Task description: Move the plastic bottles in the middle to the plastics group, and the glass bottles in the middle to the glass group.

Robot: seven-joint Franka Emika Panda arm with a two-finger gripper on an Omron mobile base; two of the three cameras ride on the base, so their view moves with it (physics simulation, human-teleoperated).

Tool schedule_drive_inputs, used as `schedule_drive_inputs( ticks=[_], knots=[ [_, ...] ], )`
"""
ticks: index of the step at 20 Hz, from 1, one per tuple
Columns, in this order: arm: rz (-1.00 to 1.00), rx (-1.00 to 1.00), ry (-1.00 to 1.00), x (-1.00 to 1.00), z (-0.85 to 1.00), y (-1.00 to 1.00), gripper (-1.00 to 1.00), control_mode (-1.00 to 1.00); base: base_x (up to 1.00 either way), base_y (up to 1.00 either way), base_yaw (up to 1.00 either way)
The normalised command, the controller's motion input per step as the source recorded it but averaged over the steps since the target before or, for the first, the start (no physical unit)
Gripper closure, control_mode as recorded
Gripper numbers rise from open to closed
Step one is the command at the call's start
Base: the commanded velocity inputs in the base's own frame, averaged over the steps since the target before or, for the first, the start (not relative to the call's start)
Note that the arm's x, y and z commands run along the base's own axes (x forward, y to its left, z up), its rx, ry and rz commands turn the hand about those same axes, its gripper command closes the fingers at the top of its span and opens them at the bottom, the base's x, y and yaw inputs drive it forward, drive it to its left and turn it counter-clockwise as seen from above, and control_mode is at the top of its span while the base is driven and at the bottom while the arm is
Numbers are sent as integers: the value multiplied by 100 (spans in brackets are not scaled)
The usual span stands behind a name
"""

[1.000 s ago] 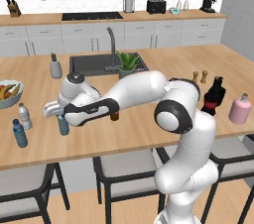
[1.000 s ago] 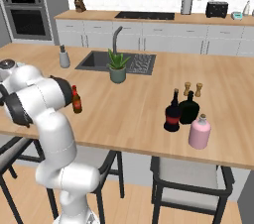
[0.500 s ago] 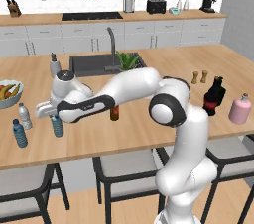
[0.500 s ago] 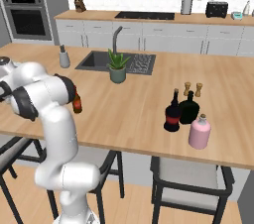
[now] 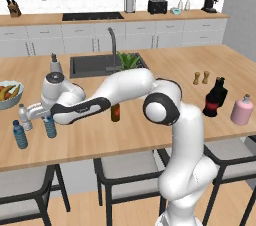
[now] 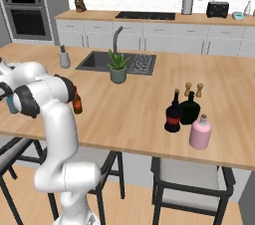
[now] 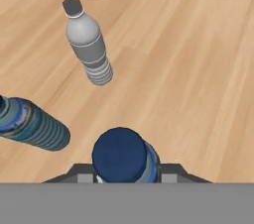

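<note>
Arm stretched far over to its left across the wooden island counter, gripper low over the near left corner

Claw clamped on the blue water bottle; in the hand view its dark blue cap sits right between the finger tips, bottle upright with its base at or just off the wood, can't tell which

Just beside it, the plastics pair: pale grey-capped water bottle towards the fruit bowl, second blue bottle nearer the counter's front edge. Hand view has both standing: pale one farther off, blue one off to the side, neither touching the held bottle

Slim brown bottle with red cap stands mid-counter, in front of the sink, partly behind the forearm; seen also from the right side

Tall black bottle with red label already at the right end, close against the squat black bottle, pink bottle just in front, the two small wooden shakers behind

Potted plant by the sink, grey soap dispenser to its left
</note>
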Motion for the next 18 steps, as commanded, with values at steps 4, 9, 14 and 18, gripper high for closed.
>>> schedule_drive_inputs(
  ticks=[4, 9, 14, 18],
  knots=[
    [0, -1, 0, 6, 0, 18, 100, -100, 0, 0, 0],
    [0, 0, -1, 0, 0, 2, 100, -100, 0, 0, 0],
    [0, 0, -1, 0, -15, 0, 100, -100, 0, 0, 0],
    [0, 0, -3, 0, -40, 0, 100, -100, 0, 0, 0]
  ],
)
